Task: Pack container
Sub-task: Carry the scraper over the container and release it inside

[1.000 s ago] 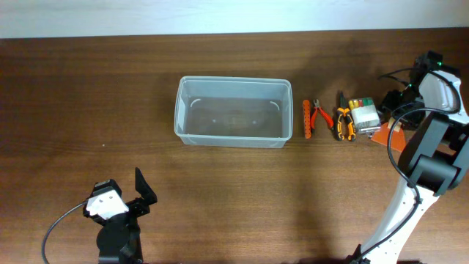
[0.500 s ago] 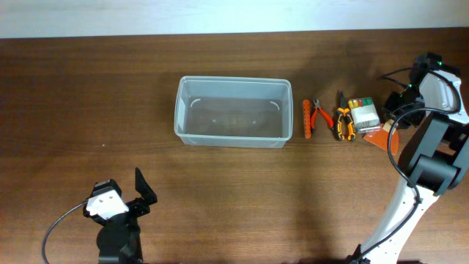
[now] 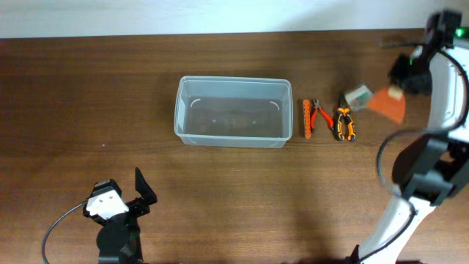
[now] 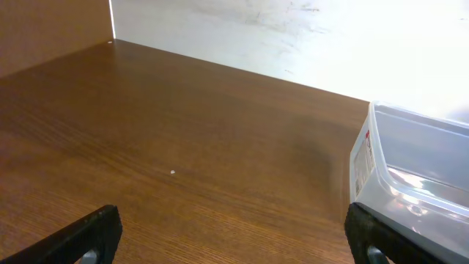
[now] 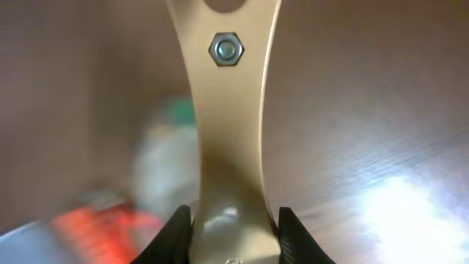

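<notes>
At 7 o'clock on the table (image 3: 73,110), we find the left gripper (image 3: 143,192) released, idle. At centre, the container (image 3: 233,111) stands empty; nothing is packed yet. At its 3 o'clock, three hand tools (image 3: 318,116) await packing. At 2 o'clock, the right gripper (image 5: 234,224) clenches a tan bolted tool (image 5: 227,132).
</notes>
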